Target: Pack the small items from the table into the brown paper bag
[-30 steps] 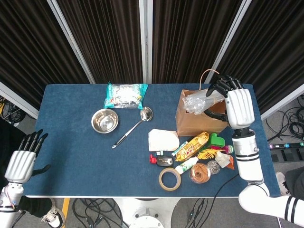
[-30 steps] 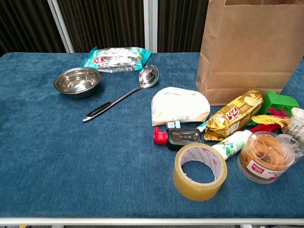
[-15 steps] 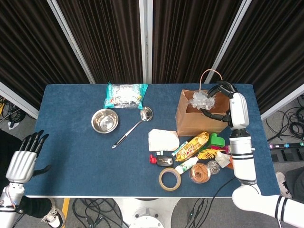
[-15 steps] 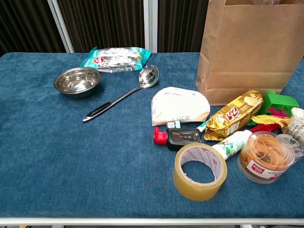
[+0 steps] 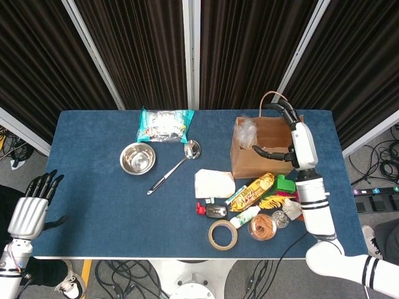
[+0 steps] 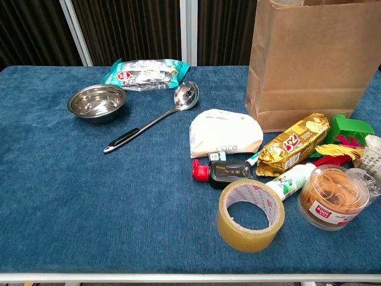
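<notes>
Right hand: my right hand (image 5: 288,141) hangs over the open mouth of the brown paper bag (image 6: 309,65), fingers spread and curved, holding nothing.
Left hand: my left hand (image 5: 31,208) sits off the table's near-left corner, fingers straight and apart, holding nothing.
Bag: one, upright at the far right of the blue table (image 6: 89,196); a crinkled clear plastic wrapper (image 5: 247,131) shows in its left corner — I can't tell what it wraps.
Bowls: one steel bowl (image 6: 96,102), far left.
Ladles: one — a steel ladle (image 6: 156,119) with a black handle, lying diagonally beside the bowl.
Snack packs: two; a teal pack (image 6: 146,72) at the back and a gold wrapper (image 6: 293,144) just in front of the bag.
Tape: one roll of clear tape (image 6: 250,214) nearest the front edge.
Tubs: one clear tub of rubber bands (image 6: 333,196), right of the tape.
White pouch: one (image 6: 225,133), mid-table.
Small bottles: one dark with a red cap (image 6: 220,172), one white tube (image 6: 292,180).
Green box: one (image 6: 350,127), at the bag's right foot.
</notes>
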Controlling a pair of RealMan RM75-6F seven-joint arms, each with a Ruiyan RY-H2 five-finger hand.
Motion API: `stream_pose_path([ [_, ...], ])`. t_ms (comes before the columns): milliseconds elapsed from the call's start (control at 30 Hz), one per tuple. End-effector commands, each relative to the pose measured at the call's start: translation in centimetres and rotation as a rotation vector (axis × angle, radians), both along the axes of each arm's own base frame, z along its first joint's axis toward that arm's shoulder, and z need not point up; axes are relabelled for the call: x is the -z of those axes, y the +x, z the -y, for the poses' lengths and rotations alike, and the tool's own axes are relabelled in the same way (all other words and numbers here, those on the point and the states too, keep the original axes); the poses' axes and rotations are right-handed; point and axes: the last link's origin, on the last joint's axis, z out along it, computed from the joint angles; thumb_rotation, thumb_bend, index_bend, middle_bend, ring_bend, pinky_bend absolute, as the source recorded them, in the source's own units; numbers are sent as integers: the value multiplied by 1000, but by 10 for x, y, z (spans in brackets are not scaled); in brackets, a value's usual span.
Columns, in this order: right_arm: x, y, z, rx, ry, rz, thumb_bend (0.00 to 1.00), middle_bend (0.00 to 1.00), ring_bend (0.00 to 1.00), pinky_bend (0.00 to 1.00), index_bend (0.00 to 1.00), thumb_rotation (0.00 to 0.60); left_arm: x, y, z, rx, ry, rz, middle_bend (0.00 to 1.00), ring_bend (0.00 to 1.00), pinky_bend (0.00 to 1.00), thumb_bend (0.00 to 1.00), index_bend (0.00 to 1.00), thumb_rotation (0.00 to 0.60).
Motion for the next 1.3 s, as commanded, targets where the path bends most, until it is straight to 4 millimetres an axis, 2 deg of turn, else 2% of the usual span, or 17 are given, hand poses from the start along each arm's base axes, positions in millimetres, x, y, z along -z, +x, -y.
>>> stream_pose_path([
  [33, 0, 14, 4, -8, -4, 11, 0, 184, 34, 156, 192, 600, 0, 0, 0, 0, 3, 5, 88, 0, 116, 114, 81, 600],
  [200, -12, 27, 0, -48, -65, 16, 0, 186, 35, 156, 191, 600, 0, 0, 0, 1, 2, 5, 88, 0, 116, 114, 81, 600],
  [333, -24, 44, -18, -170, -114, -19, 0, 190, 44, 156, 191, 600, -1, -2, 1, -6, 6, 6, 88, 0, 116, 114, 81, 600],
  [467, -20, 67, -48, -363, -167, -138, 0, 201, 58, 157, 191, 600, 1, -3, 2, -11, -1, 4, 88, 0, 116, 114, 80, 600],
  [500, -16, 71, -61, -420, -178, -176, 0, 203, 62, 158, 191, 600, 1, -3, 2, -11, -1, 4, 88, 0, 116, 114, 81, 600],
  [667, 6, 77, -102, -583, -183, -348, 0, 215, 73, 165, 189, 600, 1, -3, 3, -11, 2, 4, 88, 0, 116, 114, 81, 600],
  [767, 23, 65, -119, -629, -178, -517, 0, 226, 83, 177, 188, 600, 1, -4, 3, -16, 2, 6, 88, 0, 116, 114, 81, 600],
  [900, 43, 24, -131, -587, -146, -791, 0, 231, 83, 177, 187, 600, 2, -5, 4, -18, -2, 9, 88, 0, 116, 114, 81, 600],
  [1067, 54, -16, -125, -431, -36, -978, 0, 241, 89, 182, 191, 600, 4, -3, 4, -15, -7, 13, 88, 0, 116, 114, 81, 600],
  [1300, 54, -64, -117, -207, 47, -1071, 0, 259, 95, 186, 210, 600, 9, -3, 4, -13, -19, 15, 88, 0, 116, 114, 81, 600],
])
